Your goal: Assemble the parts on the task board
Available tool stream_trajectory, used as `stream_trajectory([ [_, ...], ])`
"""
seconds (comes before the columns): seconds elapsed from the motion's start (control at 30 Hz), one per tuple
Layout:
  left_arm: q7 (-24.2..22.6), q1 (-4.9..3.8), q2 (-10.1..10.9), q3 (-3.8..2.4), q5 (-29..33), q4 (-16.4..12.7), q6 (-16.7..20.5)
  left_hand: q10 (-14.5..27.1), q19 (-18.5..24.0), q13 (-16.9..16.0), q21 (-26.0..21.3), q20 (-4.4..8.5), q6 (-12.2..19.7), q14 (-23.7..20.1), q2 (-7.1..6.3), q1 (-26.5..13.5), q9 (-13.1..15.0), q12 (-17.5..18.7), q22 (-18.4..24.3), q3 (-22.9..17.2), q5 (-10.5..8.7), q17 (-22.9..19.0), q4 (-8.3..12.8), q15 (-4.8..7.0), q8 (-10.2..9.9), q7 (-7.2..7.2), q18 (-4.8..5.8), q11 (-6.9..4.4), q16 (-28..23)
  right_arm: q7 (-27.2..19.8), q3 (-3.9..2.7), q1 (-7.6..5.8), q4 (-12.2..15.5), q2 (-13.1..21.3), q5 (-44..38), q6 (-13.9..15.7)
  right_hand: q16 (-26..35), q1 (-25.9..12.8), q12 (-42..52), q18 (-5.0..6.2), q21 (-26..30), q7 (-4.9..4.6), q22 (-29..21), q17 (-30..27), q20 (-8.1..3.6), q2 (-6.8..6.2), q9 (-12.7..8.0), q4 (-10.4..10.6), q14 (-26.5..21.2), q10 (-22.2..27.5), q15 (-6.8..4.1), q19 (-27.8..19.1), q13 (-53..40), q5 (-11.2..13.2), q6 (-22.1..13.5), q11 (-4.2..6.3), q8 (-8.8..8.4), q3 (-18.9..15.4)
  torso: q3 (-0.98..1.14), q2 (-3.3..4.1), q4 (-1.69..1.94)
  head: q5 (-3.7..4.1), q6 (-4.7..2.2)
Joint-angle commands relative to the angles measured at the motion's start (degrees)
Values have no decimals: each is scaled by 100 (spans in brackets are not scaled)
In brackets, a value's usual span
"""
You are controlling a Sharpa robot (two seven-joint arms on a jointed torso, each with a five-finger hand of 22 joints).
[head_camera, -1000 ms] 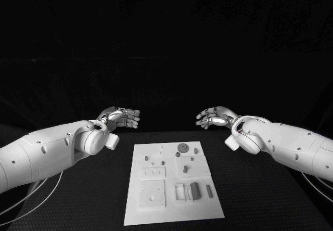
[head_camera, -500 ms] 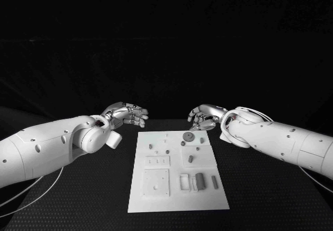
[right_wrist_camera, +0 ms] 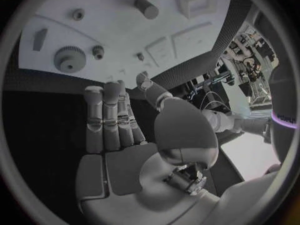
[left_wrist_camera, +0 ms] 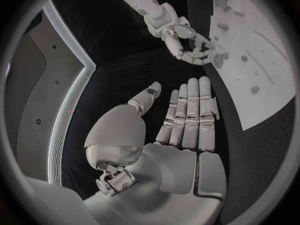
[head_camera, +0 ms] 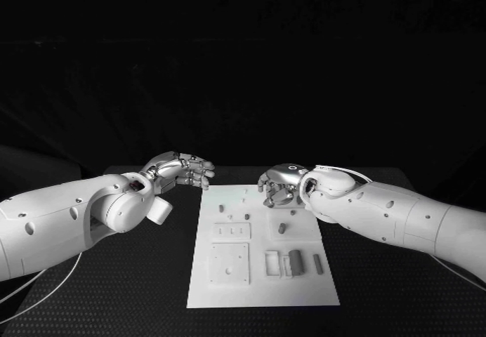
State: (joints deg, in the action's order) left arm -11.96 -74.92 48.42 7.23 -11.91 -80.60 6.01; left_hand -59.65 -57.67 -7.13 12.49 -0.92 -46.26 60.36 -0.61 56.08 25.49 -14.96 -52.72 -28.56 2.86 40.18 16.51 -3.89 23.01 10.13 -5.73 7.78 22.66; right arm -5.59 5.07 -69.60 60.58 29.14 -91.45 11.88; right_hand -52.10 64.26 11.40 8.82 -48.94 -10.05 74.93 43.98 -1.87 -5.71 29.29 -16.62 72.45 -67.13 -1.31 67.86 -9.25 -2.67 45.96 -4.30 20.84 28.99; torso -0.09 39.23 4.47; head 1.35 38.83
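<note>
The white task board (head_camera: 261, 295) lies in the middle of the table. Small grey parts stand on its far half, among them a peg (head_camera: 281, 229); a dark block (head_camera: 296, 261) and a pin (head_camera: 318, 262) lie lower right. My right hand (head_camera: 281, 184) hovers over the board's far right corner, fingers apart and holding nothing. In the right wrist view its fingers (right_wrist_camera: 106, 115) reach toward a large gear (right_wrist_camera: 69, 58) and a small gear (right_wrist_camera: 98, 50). My left hand (head_camera: 182, 170) hangs beside the board's far left corner, fingers (left_wrist_camera: 187, 112) straight and empty.
A square raised plate (head_camera: 229, 263) and a white frame (head_camera: 272, 263) sit on the board's near half. A thick cylinder (right_wrist_camera: 145, 7) stands farther in on the board. Black table (head_camera: 405, 281) runs along both sides of the board.
My right hand has come in from the right and down over the board's far right corner, above the gear. My left hand has moved a little nearer the board. The camera has shifted.
</note>
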Motion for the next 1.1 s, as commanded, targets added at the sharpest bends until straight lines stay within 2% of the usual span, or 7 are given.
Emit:
stream_trajectory([
  [0.03, -109, -25, 37, -7, 20, -108, 130, -5, 29, 9, -47, 35, 21, -28, -58, 0, -8, 44, 11, 41, 3, 9, 7, -34, -38, 40, -6, 47, -35, 405, -3, 44, 2, -26, -851, -66, -60, -20, -67, 618, -94, 1, 155, 40, -26, -20, -19, -1, 35, 125, 9, -55, 13, -11, 83, -98, -14, 38, -8, 123, 74, 68, 17],
  [0.17, -122, -32, 50, -7, 50, -127, 198, -1, 12, 22, -61, 63, 152, -10, -79, 18, -49, 104, 16, 56, 3, 35, 7, -32, -130, 97, 18, 60, -56, 533, -3, 85, 112, 33, -1022, -63, -125, -32, -100, 618, -205, 7, 153, 88, -43, -16, -38, 3, 51, 77, 3, -66, 4, -10, 146, -91, -12, 48, -14, 182, 124, 81, 44],
  [0.27, -109, -33, 66, -6, 55, -109, 207, -4, 3, 25, -65, 72, 170, -1, -82, 19, -56, 122, 16, 63, 3, 45, 4, -30, -145, 109, 27, 63, -62, 608, -3, 87, 226, 104, -1156, -45, -163, -39, -119, 618, -272, 12, 150, 116, -55, -14, -52, 1, 57, 44, -3, -75, -3, -10, 177, -85, -15, 57, -7, 212, 149, 101, 51],
  [0.43, -112, -33, 65, -6, 62, -79, 207, -5, 1, 28, -72, 79, 167, -1, -90, 11, -59, 139, 19, 73, 3, 52, 3, -30, -147, 112, 37, 66, -72, 681, -4, 87, 297, 167, -1251, 120, -172, -41, -126, 618, -290, 13, 149, 124, -58, -14, -56, 2, 56, 37, -4, -79, -5, -10, 185, -84, -17, 60, -1, 235, 141, 138, 38],
  [0.67, -107, -33, 58, -6, 77, -53, 190, -6, 1, 28, -73, 81, 166, 0, -89, 10, -59, 142, 19, 74, 3, 54, 2, -31, -148, 112, 39, 67, -74, 692, -5, 86, 520, 278, -1255, 215, -300, -12, -120, 618, -387, 26, 165, 182, -86, -31, -54, 2, 201, 1, -15, -7, -15, -6, 227, -74, -1, 50, -4, 260, 126, 130, 10],
  [0.97, -95, -33, 65, -6, 101, -45, 169, -18, -2, 30, -83, 92, 155, 0, -91, -4, -61, 160, 22, 86, 3, 64, 0, -32, -147, 109, 52, 67, -89, 941, -6, 85, 642, 367, -1509, 140, -403, -9, -146, 618, -520, 29, 160, 239, -126, -33, -70, -1, 251, -13, -11, 32, -20, -5, 240, -79, -14, 41, -1, 294, 151, 181, 2],
  [1.1, -100, -33, 53, -6, 101, -23, 184, -27, 0, 30, -91, 98, 149, -3, -90, -5, -62, 170, 25, 90, 3, 69, 1, -34, -147, 107, 61, 65, -101, 1008, -6, 85, 603, 341, -1568, 139, -403, -9, -146, 618, -520, 29, 160, 239, -126, -33, -70, -1, 251, -13, -11, 32, -20, -5, 240, -79, -14, 41, 5, 306, 130, 162, -4],
])
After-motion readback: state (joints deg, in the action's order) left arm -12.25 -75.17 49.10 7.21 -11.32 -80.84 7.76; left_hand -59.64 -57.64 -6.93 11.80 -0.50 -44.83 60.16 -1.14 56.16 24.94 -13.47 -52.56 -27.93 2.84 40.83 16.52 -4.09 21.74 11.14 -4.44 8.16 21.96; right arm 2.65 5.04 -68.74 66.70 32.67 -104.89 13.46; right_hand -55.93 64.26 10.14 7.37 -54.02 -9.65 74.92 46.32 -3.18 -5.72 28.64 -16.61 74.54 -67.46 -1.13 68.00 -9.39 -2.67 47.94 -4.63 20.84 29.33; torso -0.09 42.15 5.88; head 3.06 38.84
